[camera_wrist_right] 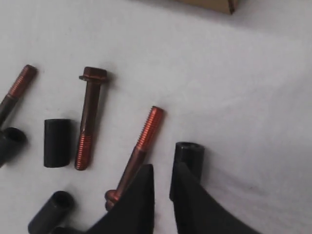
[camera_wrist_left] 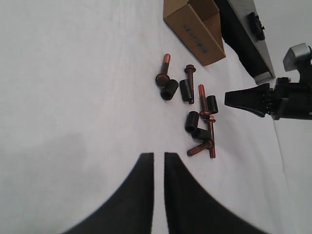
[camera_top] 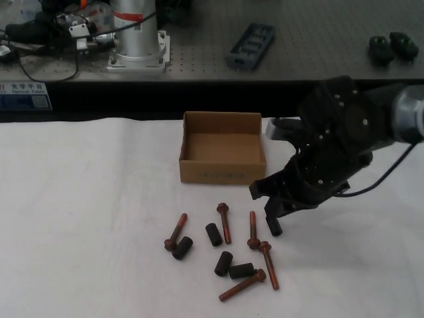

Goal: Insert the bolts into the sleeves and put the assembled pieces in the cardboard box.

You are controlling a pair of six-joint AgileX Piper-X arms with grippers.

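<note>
Left gripper [camera_wrist_left: 158,157] hangs well back from the cardboard box [camera_top: 222,164] on the near side, fingers pressed almost together with nothing between them. Closer to the box, the bolts [camera_top: 243,285] and sleeves [camera_top: 223,263] lie scattered on the white cloth [camera_top: 79,218] just in front of it, none mated yet. The right gripper [camera_wrist_right: 163,169] sits low at the box-side end of that scatter, fingers squeezed nearly shut too and pinching nothing, with one sleeve [camera_wrist_right: 189,155] just beside a finger. My guess is these are hard metal bits: light, no give, smooth enough to roll or squirt out of a pinch. So I'd take that sleeve across its outer wall at mid-length, and a bolt on the plain shank under the head, leaving the threads free. The sleeve lies on its side, long axis running roughly toward the box. The neighbouring bolt [camera_wrist_right: 141,146] is near parallel to it, threaded tip toward the box, head away. The next bolt over [camera_wrist_right: 90,119] is flipped, head toward the box. Farthest out, the box stands open side up with no assembled pieces in it.
</note>
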